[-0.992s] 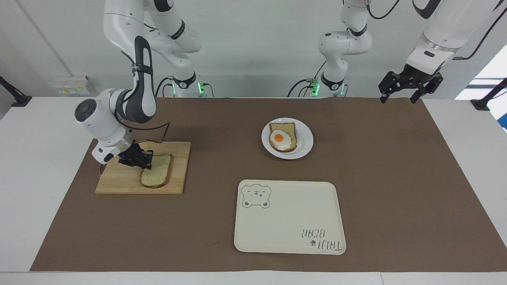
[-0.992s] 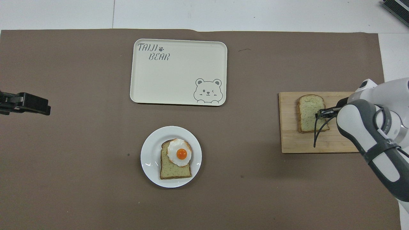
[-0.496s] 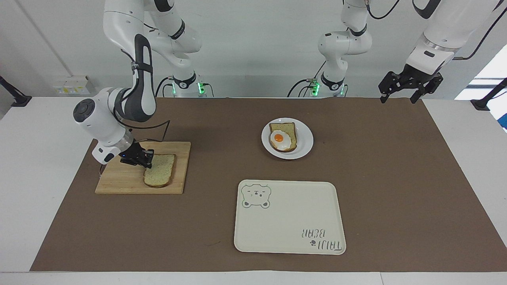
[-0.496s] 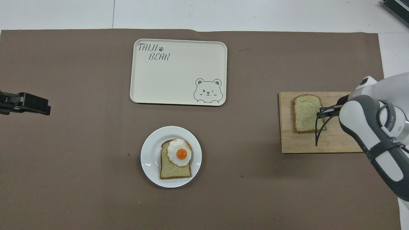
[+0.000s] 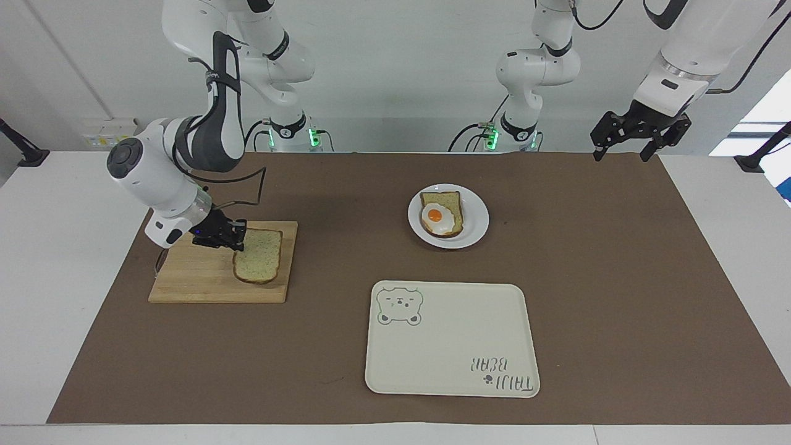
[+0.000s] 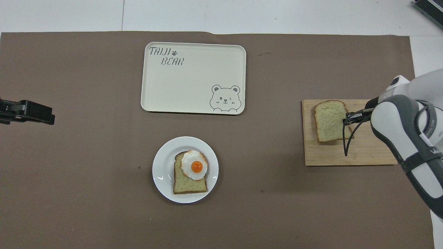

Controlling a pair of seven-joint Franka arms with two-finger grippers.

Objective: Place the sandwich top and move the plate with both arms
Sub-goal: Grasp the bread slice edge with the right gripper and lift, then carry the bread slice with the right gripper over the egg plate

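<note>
**Bread slice lifted and drifting toward the plate**

Since the earlier frame, the sandwich top (image 5: 258,264) has risen off the cutting board (image 5: 198,281) and shifted toward the plate, carried by the right gripper (image 5: 230,238). Its jaws are closed on the slice's edge, and the slice hangs tilted out from them over the board's plate-side end.

The plate (image 5: 476,225), holding bread and a fried egg (image 5: 436,218), sits well away from these jaws, toward the left arm's end of the counter. The bear tray (image 5: 451,339) lies farther from the robots than the plate.

Risk, as a judgement: gripped at one edge only, the soft slice could sag, tear or slip out during the carry, or land crooked on the egg.

The right arm is bent low, wrist angled down toward the board. The left gripper (image 5: 639,131) waits raised over the mat's side edge, jaws open and empty.
</note>
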